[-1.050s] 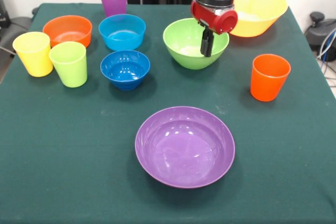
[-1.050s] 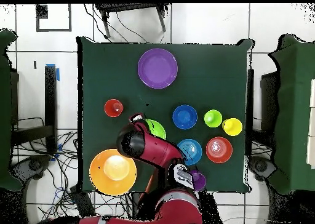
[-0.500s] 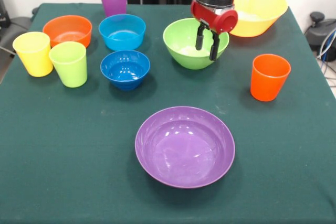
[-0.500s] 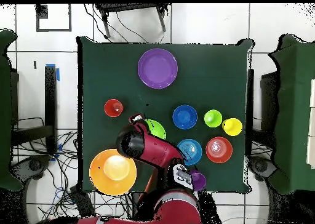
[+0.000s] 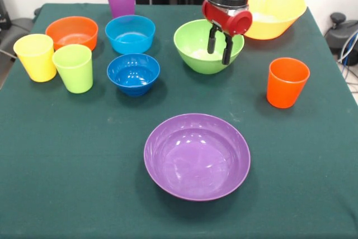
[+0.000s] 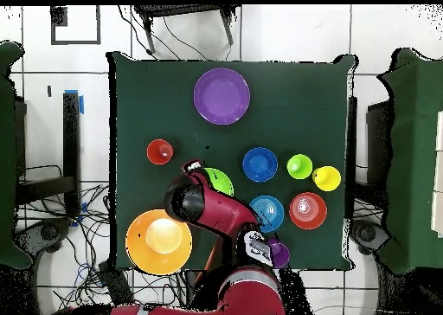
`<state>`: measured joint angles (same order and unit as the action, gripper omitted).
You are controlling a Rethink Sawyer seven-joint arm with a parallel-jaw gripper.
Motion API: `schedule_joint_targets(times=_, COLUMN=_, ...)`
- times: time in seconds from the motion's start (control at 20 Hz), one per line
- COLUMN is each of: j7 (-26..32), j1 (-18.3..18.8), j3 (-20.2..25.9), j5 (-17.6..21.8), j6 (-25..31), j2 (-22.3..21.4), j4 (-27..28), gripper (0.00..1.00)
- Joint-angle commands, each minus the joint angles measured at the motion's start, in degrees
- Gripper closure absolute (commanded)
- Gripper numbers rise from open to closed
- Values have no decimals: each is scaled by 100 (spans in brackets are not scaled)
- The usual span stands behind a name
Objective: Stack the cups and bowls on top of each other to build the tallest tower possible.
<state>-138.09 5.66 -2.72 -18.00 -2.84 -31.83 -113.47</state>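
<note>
Lime-green bowl (image 5: 207,46) lies directly beneath gripper (image 5: 218,45), jaws spread, empty, straddling its rim, prob. positioned for a grasp.

Arm (image 6: 212,209) covers part of lime green bowl (image 6: 221,179); purple bowl (image 6: 221,95) well apart, orange-red cup (image 6: 159,151) near.

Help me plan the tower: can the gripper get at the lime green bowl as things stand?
Probably yes. The gripper hangs open right over the lime green bowl, near its rim, and nothing lies in the bowl or between them; the yellow-orange bowl sits apart behind.
</note>
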Motion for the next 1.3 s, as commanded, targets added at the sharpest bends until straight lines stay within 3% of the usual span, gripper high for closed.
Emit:
schedule_joint_targets(times=0.05, j7=-574, j1=91, j3=566, j5=123, j6=135, j2=196, j4=183, gripper=0)
schedule_joint_targets(times=0.75, j7=-585, j1=111, j3=636, j5=219, j6=-212, j2=469, j4=278, gripper=0)
schedule_joint_targets(times=0.8, j7=-585, j1=70, j3=596, j5=211, j6=-230, j2=470, j4=288, gripper=100)
schedule_joint_targets(times=1.3, j7=-623, j1=106, j3=623, j5=149, j6=-156, j2=445, j4=280, gripper=100)
